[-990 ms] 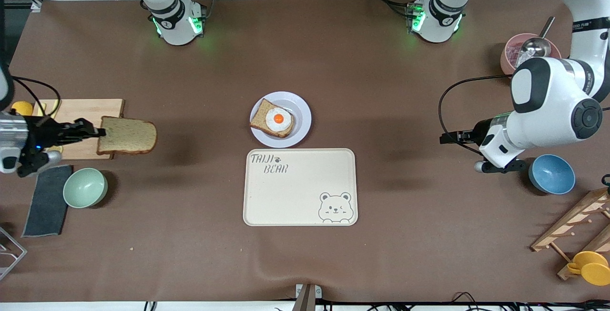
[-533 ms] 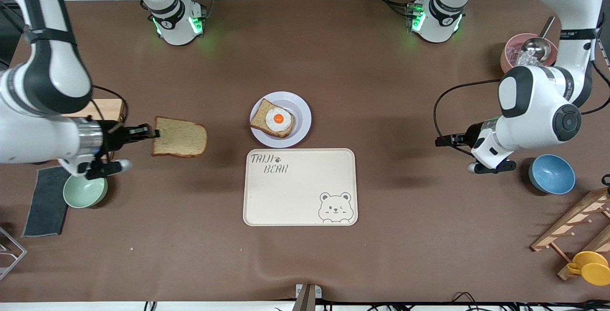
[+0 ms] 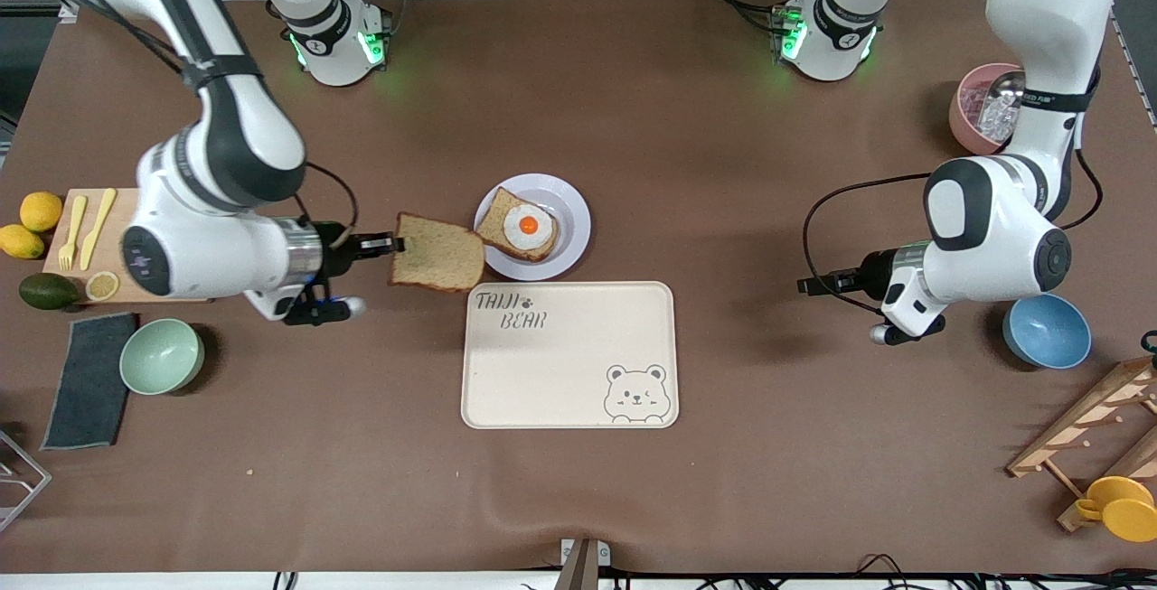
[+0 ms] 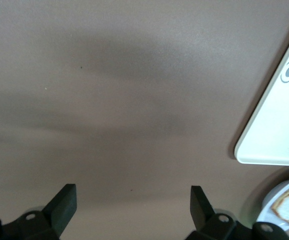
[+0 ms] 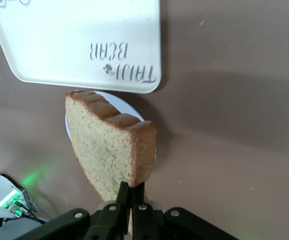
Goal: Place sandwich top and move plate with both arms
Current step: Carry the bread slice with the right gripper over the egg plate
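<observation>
Front view: right gripper (image 3: 390, 245) clamping sandwich top (image 3: 437, 254)

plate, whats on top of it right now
On the plate lies a bread slice with a fried egg. The sandwich top is off it, shut in the right claw.

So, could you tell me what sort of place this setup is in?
Probably a robotics lab staged as a kitchen: two bench-mounted arms, the right gripper holding the sandwich top near the plate, equipment racks along the table edge.
</observation>
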